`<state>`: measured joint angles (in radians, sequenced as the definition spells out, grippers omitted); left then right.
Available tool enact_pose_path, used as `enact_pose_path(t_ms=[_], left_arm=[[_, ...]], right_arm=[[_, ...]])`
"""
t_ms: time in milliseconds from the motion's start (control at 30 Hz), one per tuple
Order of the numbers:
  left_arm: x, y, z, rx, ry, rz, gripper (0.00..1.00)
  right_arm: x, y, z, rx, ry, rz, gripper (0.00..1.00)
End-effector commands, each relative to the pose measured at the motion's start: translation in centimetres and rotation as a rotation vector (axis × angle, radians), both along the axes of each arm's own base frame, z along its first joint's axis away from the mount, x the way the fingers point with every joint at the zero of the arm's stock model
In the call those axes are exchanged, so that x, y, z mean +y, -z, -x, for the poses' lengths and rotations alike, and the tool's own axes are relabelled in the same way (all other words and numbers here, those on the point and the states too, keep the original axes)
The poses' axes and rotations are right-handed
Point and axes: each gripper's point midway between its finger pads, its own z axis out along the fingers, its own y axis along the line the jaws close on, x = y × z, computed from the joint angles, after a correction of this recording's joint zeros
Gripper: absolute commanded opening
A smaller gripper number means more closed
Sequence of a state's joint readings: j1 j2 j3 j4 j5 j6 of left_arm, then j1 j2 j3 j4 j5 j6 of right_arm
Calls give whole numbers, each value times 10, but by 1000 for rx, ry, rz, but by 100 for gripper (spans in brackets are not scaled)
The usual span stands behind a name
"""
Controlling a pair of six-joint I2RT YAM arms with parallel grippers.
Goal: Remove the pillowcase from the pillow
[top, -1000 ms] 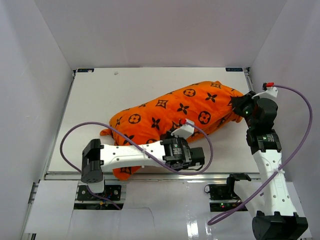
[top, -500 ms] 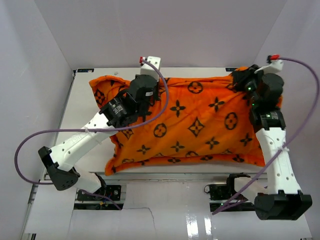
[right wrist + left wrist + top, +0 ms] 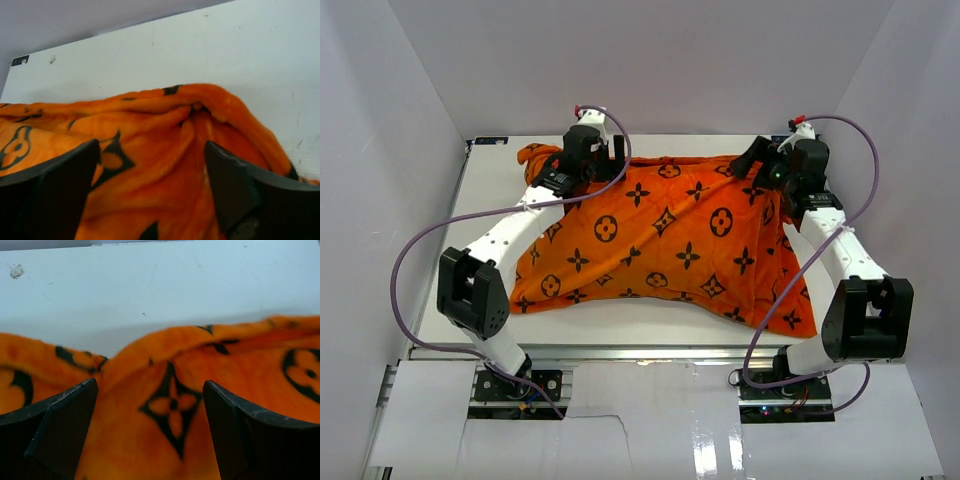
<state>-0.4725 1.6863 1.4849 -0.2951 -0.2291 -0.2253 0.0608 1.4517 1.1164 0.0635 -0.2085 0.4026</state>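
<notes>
A lab test cell: white table (image 3: 495, 175) boxed by plain white walls (image 3: 640, 60).

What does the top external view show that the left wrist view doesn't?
Only top external: the left arm and right arm, and the whole pillowcase spread across the table, with the right gripper at its far right corner. Only left wrist: the left gripper close up, fingers apart, a black flower motif between them. Both: the pillowcase's orange far edge and white table beyond; no white pillow is visible in either.
</notes>
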Motion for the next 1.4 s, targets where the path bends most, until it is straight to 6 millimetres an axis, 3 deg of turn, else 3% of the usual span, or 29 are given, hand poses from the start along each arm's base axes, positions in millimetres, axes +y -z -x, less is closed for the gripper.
enact_pose_path(t_ms=[0,33,100,133,200,333,400,433,467,500,533,567,600,633,667,733,767,833,933,1033,1100,1133,1200,1233,1267,1300,1367], left_arm=[[-11,-61,26,-57,91,59,98],[-15,-66,34,-60,98,43,98],[-12,-89,42,-112,67,20,98],[-17,-98,54,-116,78,9,98],[-20,-118,72,-142,56,-15,98],[-32,-126,105,-169,108,9,98],[-41,-126,109,-194,149,76,98],[-42,-102,113,-161,164,66,98],[-40,-92,110,-150,146,59,98],[-36,-81,105,-139,111,54,98],[-26,-61,99,-106,59,26,98],[-21,-40,90,-59,31,10,98],[2,-23,76,-1,-50,33,98],[12,-9,70,39,-83,45,98],[32,16,61,99,-141,40,98],[55,36,58,142,-229,31,98],[73,42,54,162,-281,40,98],[84,44,55,184,-307,87,98],[95,25,61,153,-323,112,98],[82,-16,75,84,-232,166,98],[75,-43,84,30,-176,178,98],[62,-61,89,6,-131,186,98],[47,-72,94,-13,-101,164,98],[23,-84,104,-32,-37,144,98],[14,-87,105,-40,-30,125,98],[-16,-78,111,-12,35,102,98],[-42,-83,115,-18,86,77,98]], right_arm=[[-16,-9,1,1,31,112,99],[-28,-18,-4,-8,74,139,93],[-37,-19,-4,23,94,146,91],[-44,-32,-7,6,106,143,90],[-47,-37,-4,20,131,140,90],[-40,-42,8,14,106,108,90],[-33,-37,19,25,68,95,91],[-25,-43,29,5,23,74,91],[-21,-22,38,36,-1,61,91],[-14,-17,45,32,-32,34,92],[-3,-25,52,-18,-92,5,92],[1,-3,61,21,-113,-8,92],[6,2,66,22,-129,-9,93],[12,9,69,31,-146,-6,93],[18,21,73,48,-168,-1,93],[42,32,81,63,-249,21,94],[50,35,83,62,-274,35,94],[74,35,89,54,-344,73,94],[82,30,98,46,-382,85,93],[51,27,102,64,-258,154,91],[36,8,107,26,-217,155,90],[21,1,106,20,-173,156,90],[2,-16,109,-2,-100,176,90],[-7,-21,108,-8,-69,182,90],[-10,-26,109,-13,-63,179,90],[-10,-30,109,-22,-64,174,90],[-8,-30,110,-18,-79,160,90]])
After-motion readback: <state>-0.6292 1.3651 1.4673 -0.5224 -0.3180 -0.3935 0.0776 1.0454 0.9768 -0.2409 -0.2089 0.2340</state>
